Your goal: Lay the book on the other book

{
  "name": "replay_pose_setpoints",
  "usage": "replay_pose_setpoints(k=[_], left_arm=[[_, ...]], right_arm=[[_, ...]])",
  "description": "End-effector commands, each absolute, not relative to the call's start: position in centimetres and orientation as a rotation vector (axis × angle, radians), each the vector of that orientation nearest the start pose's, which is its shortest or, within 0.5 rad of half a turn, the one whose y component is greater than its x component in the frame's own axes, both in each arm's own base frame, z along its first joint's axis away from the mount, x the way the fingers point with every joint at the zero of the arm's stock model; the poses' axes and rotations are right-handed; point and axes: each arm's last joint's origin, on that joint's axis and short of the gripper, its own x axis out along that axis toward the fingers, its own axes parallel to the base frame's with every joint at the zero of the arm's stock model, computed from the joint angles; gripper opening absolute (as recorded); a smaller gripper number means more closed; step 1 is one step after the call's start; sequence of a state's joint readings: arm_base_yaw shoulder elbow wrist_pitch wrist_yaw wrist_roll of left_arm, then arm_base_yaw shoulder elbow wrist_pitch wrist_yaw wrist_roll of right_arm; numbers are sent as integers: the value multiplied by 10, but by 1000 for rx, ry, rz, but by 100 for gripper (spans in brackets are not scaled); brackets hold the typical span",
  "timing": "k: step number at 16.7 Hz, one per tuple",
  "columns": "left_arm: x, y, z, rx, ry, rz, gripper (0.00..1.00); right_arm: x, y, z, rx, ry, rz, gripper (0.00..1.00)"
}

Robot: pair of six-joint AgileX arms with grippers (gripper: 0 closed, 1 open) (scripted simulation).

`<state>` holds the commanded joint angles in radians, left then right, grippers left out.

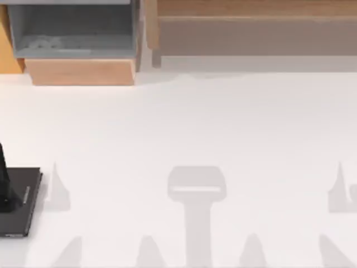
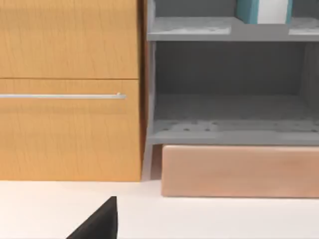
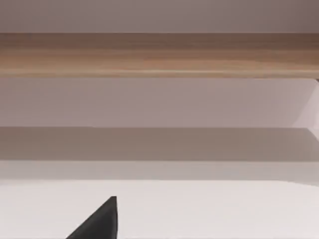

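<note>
The book (image 2: 263,11), teal-blue with white page edges, stands upright on the upper grey shelf (image 2: 189,29) at the upper right of the left wrist view, cut off by the frame's top edge. The other book (image 1: 25,201), thin and black, lies flat on the white desk (image 1: 184,123) at the lower left edge of the top view, well apart from the shelves. Something dark stands over its left part; whether that is an arm cannot be told. Below the upper shelf is a second grey shelf (image 2: 229,130), beside a wooden cabinet (image 2: 70,129) with a metal handle (image 2: 60,96). A dark fingertip (image 2: 99,224) pokes into each wrist view; the state of either arm's jaws cannot be told.
</note>
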<state>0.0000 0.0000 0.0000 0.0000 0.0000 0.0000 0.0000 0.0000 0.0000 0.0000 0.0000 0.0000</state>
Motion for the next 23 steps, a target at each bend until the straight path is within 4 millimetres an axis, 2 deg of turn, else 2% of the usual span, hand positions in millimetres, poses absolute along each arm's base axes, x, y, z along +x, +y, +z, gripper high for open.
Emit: replay_pose_setpoints(k=[3, 5, 8, 11, 14, 17, 20, 23], left_arm=[[106, -1, 162, 0, -2, 0, 100], [107, -2, 174, -1, -10, -2, 100], [115, -4, 205, -5, -22, -6, 100], [138, -7, 244, -10, -25, -10, 100], [180, -15, 279, -14, -19, -13, 100], [239, -27, 300, -18, -7, -16, 100], [303, -44, 303, -19, 2, -17, 100], [361, -62, 290, -21, 4, -17, 100]], right_arm=[[106, -1, 160, 0, 0, 0, 100], [106, -1, 160, 0, 0, 0, 100], [106, -1, 160, 0, 0, 0, 100], [106, -1, 160, 0, 0, 0, 100], [106, -1, 160, 0, 0, 0, 100], [106, -1, 160, 0, 0, 0, 100], [106, -1, 160, 0, 0, 0, 100], [106, -1, 160, 0, 0, 0, 100]])
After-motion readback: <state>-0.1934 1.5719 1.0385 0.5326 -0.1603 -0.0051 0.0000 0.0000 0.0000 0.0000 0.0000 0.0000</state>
